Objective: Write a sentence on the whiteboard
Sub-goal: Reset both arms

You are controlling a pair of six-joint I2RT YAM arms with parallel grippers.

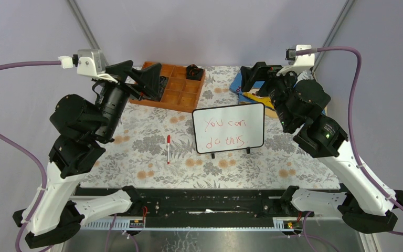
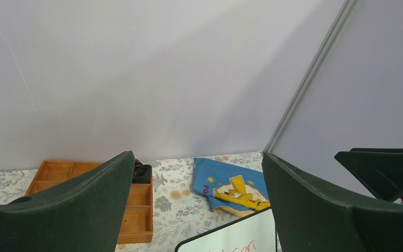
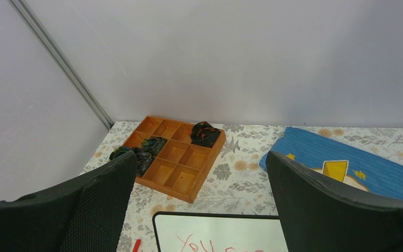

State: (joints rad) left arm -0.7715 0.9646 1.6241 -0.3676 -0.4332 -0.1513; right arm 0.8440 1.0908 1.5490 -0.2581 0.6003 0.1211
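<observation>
The left gripper (image 2: 197, 156) has its black fingers spread wide with nothing between them. Beyond them, a wooden compartment tray (image 2: 136, 210) and a blue cloth (image 2: 225, 181) with a yellow figure lie on the floral tablecloth (image 2: 176, 202). At the bottom edge the whiteboard (image 2: 231, 239) shows one corner and a scrap of the red sentence (image 2: 241, 247).

The whiteboard (image 1: 229, 128) rests on the table (image 1: 131, 131), a little right of the middle, with the sentence (image 1: 225, 132) across its face in two lines. A marker (image 1: 168, 149) lies on the table just left of the board, apart from it. Far and left of the board lies a compartment tray (image 1: 181, 86), with a bundle (image 1: 192, 71) in its far right compartment. A cloth (image 1: 247, 93) lies behind the board's right end. The left gripper (image 2: 198, 154) hangs over the tray's left part, and the right gripper (image 3: 201, 153) hangs over the cloth.
</observation>
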